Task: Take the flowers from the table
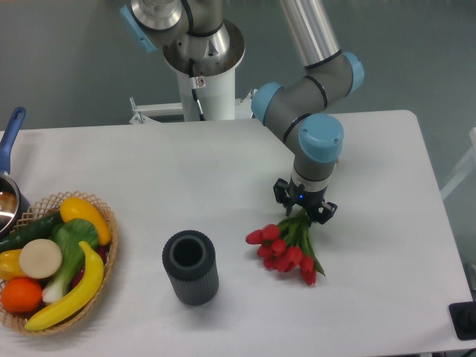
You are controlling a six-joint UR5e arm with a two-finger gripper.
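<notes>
A: Start broad. What is carrying everything?

B: The white counter (186, 163), by far the biggest thing. A wicker basket (111, 245) of fruit and vegetables sits at its left edge, and a dark ribbed cylinder (190, 267) stands upright near the front, well left of the work.

A: And the arm?

B: It reaches down from the rear with the gripper (304, 207) pointing straight at the counter, right over the stem end of the flowers (286, 249).

A: Which way does the bunch run from there?

B: Its long axis goes from the stems under the jaws toward the front, slanting slightly, with the red buds fanned out nearest the camera. So the grasp point is directly beneath and the heads trail away from it.

A: Jaws closed on it?

B: I cannot tell. The green stems vanish between the dark fingers, which may be pinching them, but the wrist hides the contact.

A: How does the bunch look?

B: It seems to lie flat on the counter, red buds clustered, green leaves splaying alongside.
</notes>
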